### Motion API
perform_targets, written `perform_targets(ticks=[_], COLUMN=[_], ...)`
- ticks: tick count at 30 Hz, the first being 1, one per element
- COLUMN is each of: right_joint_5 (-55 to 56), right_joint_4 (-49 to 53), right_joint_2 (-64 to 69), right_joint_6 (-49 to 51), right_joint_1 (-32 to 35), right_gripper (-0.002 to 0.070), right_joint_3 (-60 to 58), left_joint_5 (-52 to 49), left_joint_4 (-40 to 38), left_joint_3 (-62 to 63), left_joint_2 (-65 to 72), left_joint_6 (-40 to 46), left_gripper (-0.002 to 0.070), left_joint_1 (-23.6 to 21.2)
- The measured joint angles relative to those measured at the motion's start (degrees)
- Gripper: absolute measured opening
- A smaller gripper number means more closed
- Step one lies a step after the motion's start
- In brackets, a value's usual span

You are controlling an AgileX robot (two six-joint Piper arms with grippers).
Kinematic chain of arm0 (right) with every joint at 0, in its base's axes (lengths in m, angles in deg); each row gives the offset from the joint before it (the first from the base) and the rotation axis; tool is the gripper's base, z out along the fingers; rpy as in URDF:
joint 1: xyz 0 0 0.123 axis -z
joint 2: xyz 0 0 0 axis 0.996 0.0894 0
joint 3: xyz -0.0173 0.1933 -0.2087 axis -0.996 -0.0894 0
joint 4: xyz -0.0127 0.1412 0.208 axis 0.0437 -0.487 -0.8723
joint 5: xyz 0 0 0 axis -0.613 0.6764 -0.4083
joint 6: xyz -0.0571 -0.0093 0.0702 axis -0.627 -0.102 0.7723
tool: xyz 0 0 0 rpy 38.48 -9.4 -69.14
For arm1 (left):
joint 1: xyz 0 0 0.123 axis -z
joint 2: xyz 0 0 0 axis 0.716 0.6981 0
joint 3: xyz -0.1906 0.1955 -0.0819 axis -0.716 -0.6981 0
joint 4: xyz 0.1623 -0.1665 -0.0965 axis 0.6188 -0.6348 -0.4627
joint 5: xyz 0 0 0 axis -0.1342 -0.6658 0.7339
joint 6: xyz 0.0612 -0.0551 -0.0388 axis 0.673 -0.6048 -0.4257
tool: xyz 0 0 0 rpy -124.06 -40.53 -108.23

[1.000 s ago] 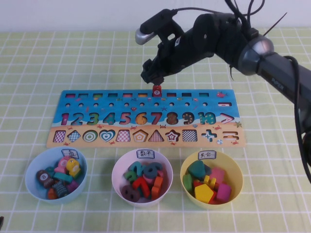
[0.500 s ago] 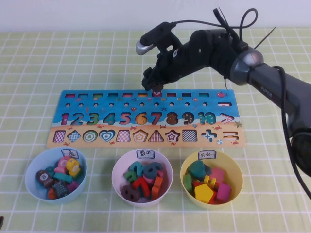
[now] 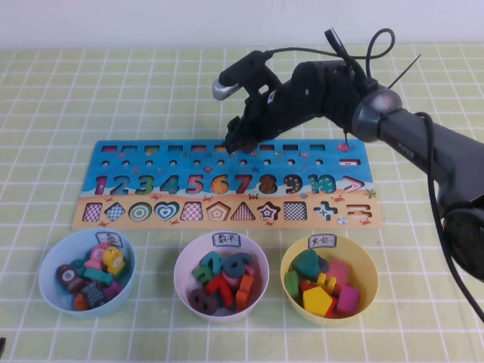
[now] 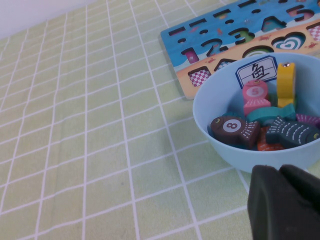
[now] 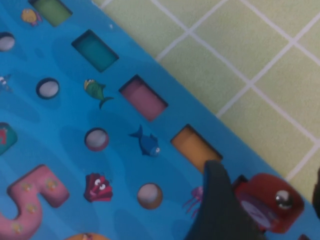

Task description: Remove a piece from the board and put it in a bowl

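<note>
The wooden board [image 3: 174, 162] lies across the middle of the table. My right gripper [image 3: 240, 141] is low over the board's top row of slots and hides the piece in the high view. In the right wrist view the small red piece [image 5: 265, 207] with its pale round mark stands in a slot of the board [image 5: 65, 130], between my right gripper's [image 5: 266, 180] open fingers. One finger [image 5: 220, 210] touches it; the other is apart at the picture's edge. The light blue bowl [image 3: 49, 261] sits front left. My left gripper [image 4: 280, 171] is shut beside that bowl [image 4: 210, 95].
A white-pink bowl [image 3: 181, 265] of number pieces and a yellow bowl [image 3: 291, 261] of shape pieces stand in front of the board. The blue bowl holds several fish pieces [image 4: 235, 130]. A green checked cloth [image 3: 60, 98] covers the table.
My right gripper has come down and slightly left onto the board's top row. The red piece, visible below the fingers one second ago, is now hidden between them in the high view.
</note>
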Motion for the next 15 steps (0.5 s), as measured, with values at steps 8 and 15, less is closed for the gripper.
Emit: perform_targets(ticks=[8,15], right_joint_5=[0.69,0.92], right_joint_4=[-0.04,-0.04], right_joint_2=[0.03,0.35], right_joint_6=[0.0,-0.14], right_joint_1=[0.0,0.0], right_gripper=[0.0263,0.0165], right_joint_3=[0.0,0.09], left_joint_5=[0.0,0.0], left_joint_4=[0.0,0.0], left_joint_3=[0.0,0.0], left_joint_2=[0.0,0.0], left_joint_6=[0.0,0.0], left_gripper=[-0.0005,-0.0005], left_joint_1=[0.0,0.0])
